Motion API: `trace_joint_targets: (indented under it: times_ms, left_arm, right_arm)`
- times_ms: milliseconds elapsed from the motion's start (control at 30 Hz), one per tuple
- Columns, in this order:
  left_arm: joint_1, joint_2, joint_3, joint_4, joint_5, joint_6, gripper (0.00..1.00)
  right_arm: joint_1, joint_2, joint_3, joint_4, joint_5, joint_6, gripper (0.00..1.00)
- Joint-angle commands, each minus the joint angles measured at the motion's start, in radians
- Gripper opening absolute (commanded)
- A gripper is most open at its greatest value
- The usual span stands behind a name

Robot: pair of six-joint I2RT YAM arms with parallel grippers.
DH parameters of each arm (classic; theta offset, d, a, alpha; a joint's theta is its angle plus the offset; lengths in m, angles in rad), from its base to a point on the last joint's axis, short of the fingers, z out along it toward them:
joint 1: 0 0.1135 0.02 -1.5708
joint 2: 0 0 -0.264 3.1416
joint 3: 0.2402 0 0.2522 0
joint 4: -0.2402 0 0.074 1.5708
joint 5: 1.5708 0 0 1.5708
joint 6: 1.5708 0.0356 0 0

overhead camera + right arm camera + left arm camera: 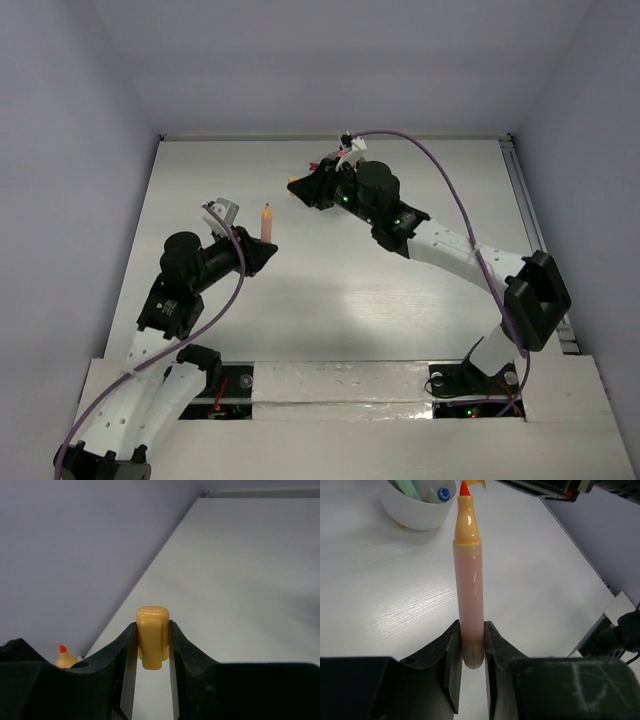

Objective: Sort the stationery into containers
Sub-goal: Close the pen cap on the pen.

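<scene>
My left gripper (472, 636) is shut on the butt end of a pink-bodied marker (470, 580) with an orange collar and a bare red tip. In the top view this marker (266, 222) stands up from the left gripper (264, 254) at mid-table. An orange cap (152, 626) is pinched in my right gripper (152, 647), which is shut on it. That right gripper (300, 187) hovers just beyond the marker's tip, cap apart from it. The white cup (417, 510), holding a green piece (407, 487) and a blue-tipped pen (443, 493), sits past the marker; the right arm hides it from the top camera.
A metal rail (520, 190) runs along the table's right side. Grey walls enclose the table at the back and on both sides. The right arm's purple cable (450, 190) arcs over the far right part of the table.
</scene>
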Motion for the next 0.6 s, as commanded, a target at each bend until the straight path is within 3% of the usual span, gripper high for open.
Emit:
trace_joint_targets:
  times_ms: [0, 567]
  left_arm:
    - [0.007, 0.008, -0.005, 0.040, 0.000, -0.004, 0.00]
    - [0.007, 0.006, -0.005, 0.041, 0.004, -0.001, 0.00]
  right_arm:
    - [0.034, 0.003, 0.089, 0.169, -0.014, 0.039, 0.00]
    - [0.135, 0.077, 0.169, 0.176, 0.005, 0.016, 0.00]
